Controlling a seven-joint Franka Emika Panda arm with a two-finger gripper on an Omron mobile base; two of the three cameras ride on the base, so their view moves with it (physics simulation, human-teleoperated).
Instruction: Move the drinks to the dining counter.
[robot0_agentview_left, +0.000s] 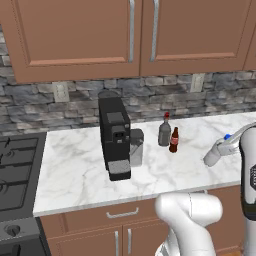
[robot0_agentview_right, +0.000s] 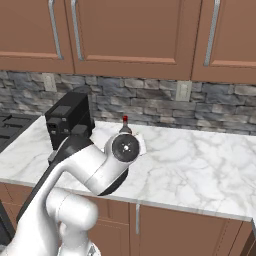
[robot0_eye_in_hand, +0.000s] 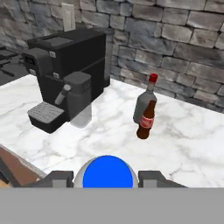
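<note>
My gripper (robot0_agentview_left: 223, 146) is shut on the whitish clear bottle (robot0_agentview_left: 214, 154), which hangs tilted just over the right part of the marble worktop (robot0_agentview_left: 75, 170). In the hand view its blue cap (robot0_eye_in_hand: 107, 173) sits between my two fingertips (robot0_eye_in_hand: 57, 178). The squat grey bottle with the red cap (robot0_agentview_left: 164, 132) and the slim dark-brown cola bottle (robot0_agentview_left: 174, 140) stand upright side by side mid-worktop, left of my gripper; in the hand view the cola bottle (robot0_eye_in_hand: 145, 120) overlaps the grey one (robot0_eye_in_hand: 142, 103). The red cap (robot0_agentview_right: 125, 119) peeks over my arm. The dining counter is out of view.
A black coffee machine (robot0_agentview_left: 116, 137) with a grey milk jug stands left of the two bottles. A stove (robot0_agentview_left: 17, 170) borders the worktop's left end. A stone backsplash (robot0_agentview_left: 150, 97) and brown wall cupboards (robot0_agentview_left: 100, 35) close the back.
</note>
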